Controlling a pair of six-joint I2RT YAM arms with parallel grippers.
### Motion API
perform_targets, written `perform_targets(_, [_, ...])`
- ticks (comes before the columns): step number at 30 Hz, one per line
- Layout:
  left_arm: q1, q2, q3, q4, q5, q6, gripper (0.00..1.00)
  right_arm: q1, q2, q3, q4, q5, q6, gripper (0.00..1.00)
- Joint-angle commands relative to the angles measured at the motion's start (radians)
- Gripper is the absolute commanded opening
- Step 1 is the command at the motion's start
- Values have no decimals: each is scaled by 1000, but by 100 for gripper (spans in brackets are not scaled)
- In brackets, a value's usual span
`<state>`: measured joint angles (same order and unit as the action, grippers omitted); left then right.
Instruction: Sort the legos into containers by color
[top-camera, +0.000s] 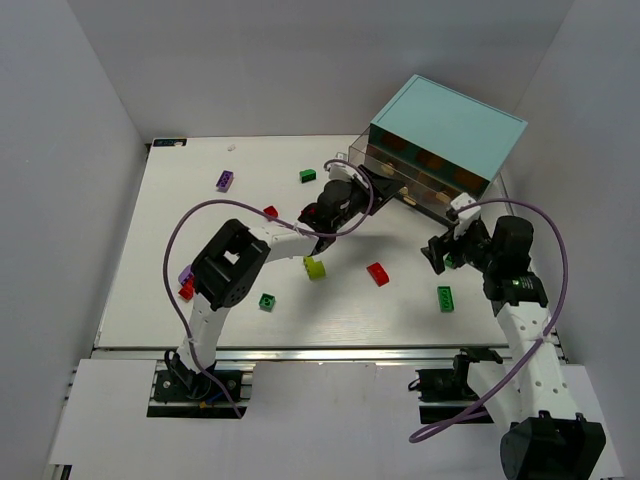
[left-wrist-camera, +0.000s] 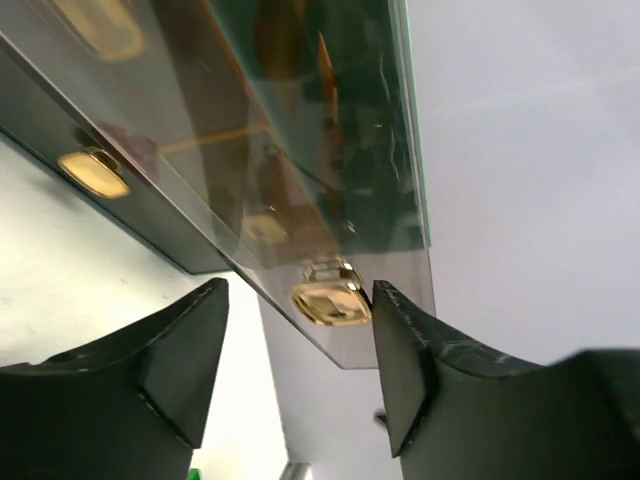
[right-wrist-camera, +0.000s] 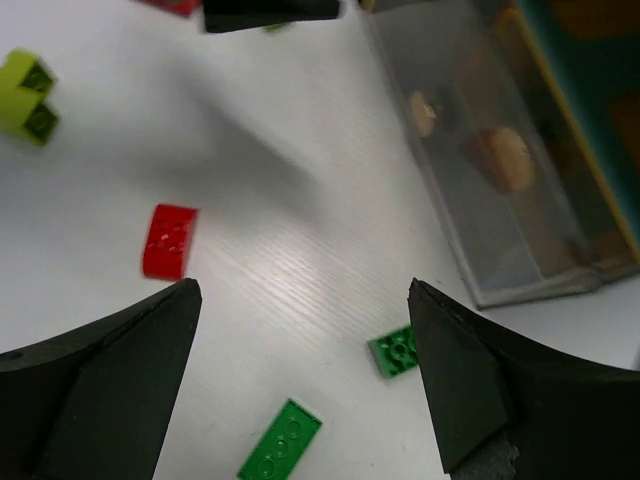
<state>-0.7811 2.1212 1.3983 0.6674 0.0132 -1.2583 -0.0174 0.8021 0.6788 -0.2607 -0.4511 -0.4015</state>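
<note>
The overhead view shows 10 legos scattered on the white table: 3 red bricks, 4 green bricks, 2 purple bricks and 1 lime-yellow brick. 1 purple and 1 red lie just beside each other at the table's left side, partly behind the left arm. The right wrist view shows 2 green bricks near each other, where the overhead view shows 1 of them partly hidden by the right gripper. The smoky-brown drawers sit in the cabinet with the light-blue top at the far right; their number cannot be told. The left gripper straddles 1 tan knob on a drawer front, jaws parted, with the knob nearer 1 finger. The right gripper hangs over the table, jaws spread wide and holding nothing.
</note>
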Motion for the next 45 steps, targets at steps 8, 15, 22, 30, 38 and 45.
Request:
perform_targets(8, [19, -157, -59, -68, 28, 92, 79, 8, -111, -102, -126, -486, -421, 89])
perform_targets(15, [37, -505, -348, -300, -93, 256, 77, 59, -126, -111, -58, -489, -324, 68])
perform_targets(22, [65, -923, -538, -630, -220, 520, 36, 247, 49, -47, -106, -244, -246, 46])
perform_targets(30, [65, -1251, -625, -942, -294, 844, 73, 602, 351, 93, -100, 144, -37, 72])
perform_targets(38, [42, -1403, -696, -1031, -421, 944, 79, 669, 516, 128, -22, 440, 163, 84])
perform_targets(45, [42, -1437, -696, -1046, -426, 955, 80, 671, 646, 148, 11, 515, 225, 86])
